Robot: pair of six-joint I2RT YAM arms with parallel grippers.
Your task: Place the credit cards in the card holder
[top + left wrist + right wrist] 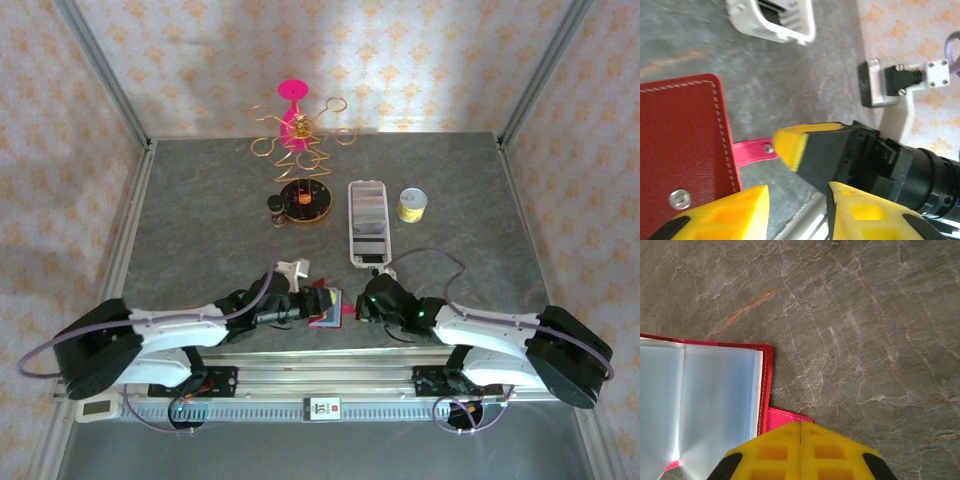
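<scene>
Cream wallpaper [400, 60] with orange floral print all round, boxing in a grey, veined stone-look bench [200, 220]. Mid-bench, a long white tray [367, 222]. Nearer, between both arms at the front edge, the red card holder [325, 308], lying open with clear pockets showing. Pinched tight on its pink snap tab [752, 150], the right gripper [801, 427] fingers. Spread apart on the left gripper [799, 189], the fingers, one lying over the red cover.

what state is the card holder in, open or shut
open: in the right wrist view the card holder lies spread with its clear pockets facing up, and its snap tab sticks out unfastened.
</scene>
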